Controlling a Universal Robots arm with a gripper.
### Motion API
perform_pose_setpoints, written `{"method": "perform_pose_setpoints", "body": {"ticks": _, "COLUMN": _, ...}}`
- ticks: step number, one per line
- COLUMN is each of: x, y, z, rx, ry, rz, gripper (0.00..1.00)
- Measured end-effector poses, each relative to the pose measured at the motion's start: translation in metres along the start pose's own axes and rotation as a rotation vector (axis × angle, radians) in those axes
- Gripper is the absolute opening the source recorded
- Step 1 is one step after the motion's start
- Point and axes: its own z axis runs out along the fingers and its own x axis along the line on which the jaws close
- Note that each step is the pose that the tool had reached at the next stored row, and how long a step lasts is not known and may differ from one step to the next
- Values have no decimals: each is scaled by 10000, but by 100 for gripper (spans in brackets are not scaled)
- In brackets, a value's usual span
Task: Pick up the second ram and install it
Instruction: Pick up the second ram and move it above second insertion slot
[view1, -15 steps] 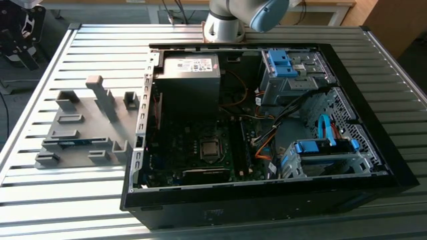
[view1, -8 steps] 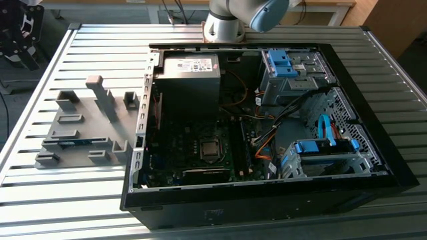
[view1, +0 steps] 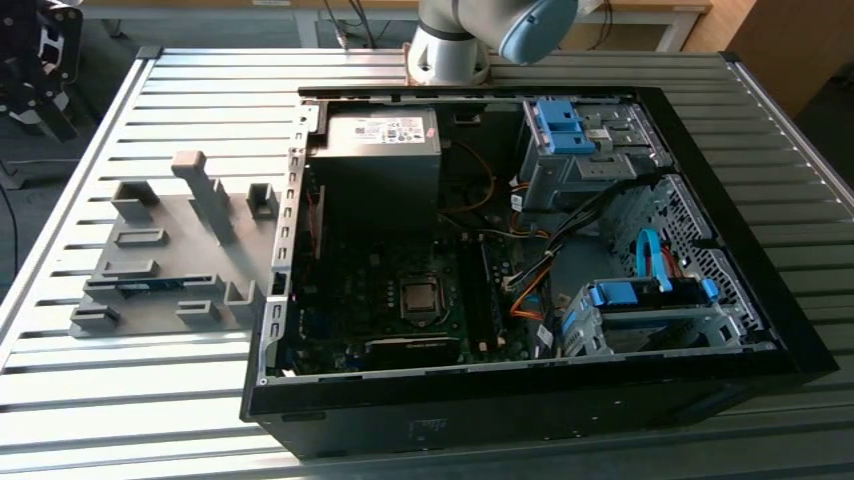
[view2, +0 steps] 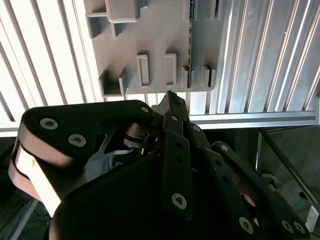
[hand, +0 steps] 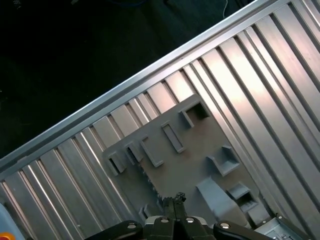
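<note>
Standing by the bench (view1: 134, 400) and watching this one. In the exterior view the open computer case (view1: 801, 350) is lying on its side on the slatted metal top, taking up the middle and everything out toward 3 o'clock. The gray rack (view1: 167, 255) is sitting flat on the slats at 9 o'clock from the case, just beside its wall.

The second ram (view1: 140, 283) is resting in that rack, down toward the rack's 7 o'clock corner. It's a thin blue-green strip tucked between the gray posts, well apart from the motherboard (view1: 400, 290).

Inside the case the power supply (view1: 380, 150) is sitting up around 10 o'clock, and the blue drive-bay clips (view1: 561, 125) are showing at about 1 o'clock. The arm's base (view1: 447, 50) is standing on the bench behind the case, at 12 o'clock.

The hand (hand: 175, 199) (view2: 171, 97) is hanging above the rack in both wrist views, apart from it and pointing down at the slotted side. Its fingers are pinching together into one narrow tip, closed on themselves rather than on the ram. In the first wrist view the bench edge is running past the rack, with dark floor beyond it.
</note>
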Motion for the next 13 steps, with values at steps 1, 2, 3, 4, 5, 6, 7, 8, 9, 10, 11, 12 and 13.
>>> {"method": "perform_pose_setpoints", "body": {"ticks": 1, "x": 6, "y": 10, "z": 0, "rx": 2, "ry": 0, "rz": -37, "gripper": 10}}
{"method": "perform_pose_setpoints", "body": {"ticks": 2, "x": 13, "y": 19, "z": 0, "rx": 6, "ry": -2, "rz": -63, "gripper": 10}}
{"method": "perform_pose_setpoints", "body": {"ticks": 3, "x": 17, "y": 24, "z": 0, "rx": 14, "ry": -7, "rz": -80, "gripper": 10}}
{"method": "perform_pose_setpoints", "body": {"ticks": 4, "x": 19, "y": 26, "z": 0, "rx": 21, "ry": -11, "rz": -114, "gripper": 10}}
{"method": "perform_pose_setpoints", "body": {"ticks": 5, "x": 20, "y": 27, "z": 0, "rx": 25, "ry": -12, "rz": -180, "gripper": 10}}
{"method": "perform_pose_setpoints", "body": {"ticks": 6, "x": 20, "y": 27, "z": 1, "rx": 29, "ry": -14, "rz": -282, "gripper": 10}}
{"method": "perform_pose_setpoints", "body": {"ticks": 7, "x": 21, "y": 27, "z": 2, "rx": 33, "ry": -14, "rz": -399, "gripper": 10}}
{"method": "perform_pose_setpoints", "body": {"ticks": 8, "x": 22, "y": 28, "z": 2, "rx": 36, "ry": -14, "rz": -524, "gripper": 10}}
{"method": "perform_pose_setpoints", "body": {"ticks": 9, "x": 22, "y": 27, "z": 2, "rx": 40, "ry": -14, "rz": -649, "gripper": 10}}
{"method": "perform_pose_setpoints", "body": {"ticks": 10, "x": 22, "y": 27, "z": 3, "rx": 47, "ry": -16, "rz": -758, "gripper": 10}}
{"method": "perform_pose_setpoints", "body": {"ticks": 11, "x": 23, "y": 28, "z": 3, "rx": 60, "ry": -22, "rz": -827, "gripper": 10}}
{"method": "perform_pose_setpoints", "body": {"ticks": 12, "x": 24, "y": 29, "z": 5, "rx": 80, "ry": -51, "rz": -846, "gripper": 10}}
{"method": "perform_pose_setpoints", "body": {"ticks": 13, "x": 25, "y": 31, "z": 5, "rx": 85, "ry": -108, "rz": -852, "gripper": 10}}
